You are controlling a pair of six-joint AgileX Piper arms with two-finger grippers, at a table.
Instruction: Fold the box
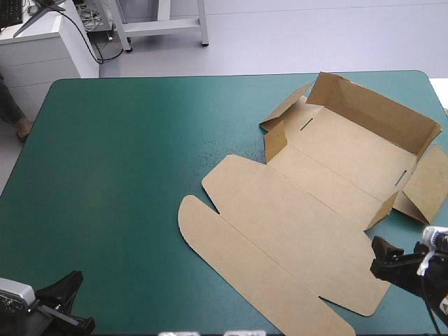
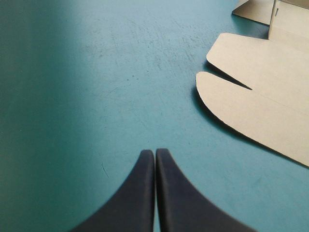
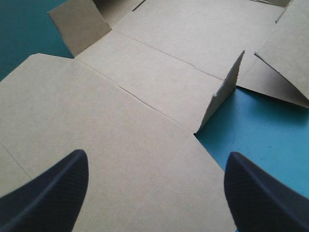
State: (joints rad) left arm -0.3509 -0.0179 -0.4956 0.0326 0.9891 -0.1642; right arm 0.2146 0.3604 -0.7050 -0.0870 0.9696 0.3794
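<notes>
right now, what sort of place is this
Probably a robot workbench: a table with a teal-green cover, a partly folded brown box on it, and the left claw shut, the right claw open over the box.

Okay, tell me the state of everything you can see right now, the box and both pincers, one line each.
box: partly folded, far wall raised, lid lying flat.
left pincer: shut, holding nothing, over bare teal-green cover, apart from the lid.
right pincer: open, holding nothing, fingers spread over the flat lid.
</notes>
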